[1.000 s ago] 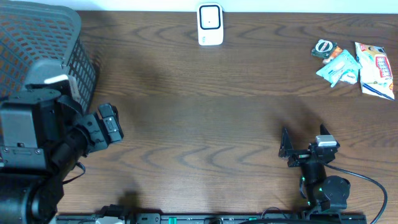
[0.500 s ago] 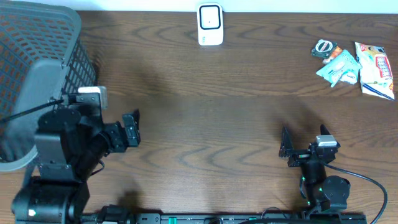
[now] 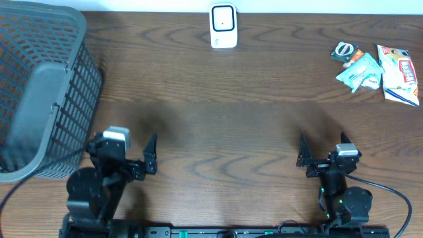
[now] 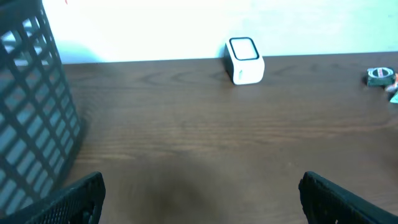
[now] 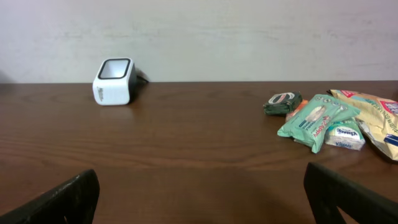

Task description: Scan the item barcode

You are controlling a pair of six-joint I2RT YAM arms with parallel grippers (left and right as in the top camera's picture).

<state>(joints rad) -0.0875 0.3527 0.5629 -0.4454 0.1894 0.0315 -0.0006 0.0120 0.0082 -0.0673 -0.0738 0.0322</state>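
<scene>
Not much you can actually read here. The small white tissue pack (image 5: 345, 138) has blue brand lettering, too tiny to make out. The yellow snack bag (image 5: 372, 115) carries red and blue print, also illegible. Same with the markings on the green packet (image 5: 314, 117).

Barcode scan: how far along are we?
Nothing looks done. Both grippers are open and empty: left gripper beside the basket, right gripper at the near right. The items lie untouched at the far right, and the scanner has nothing in front of it. Remaining: pick an item, present its barcode.
</scene>
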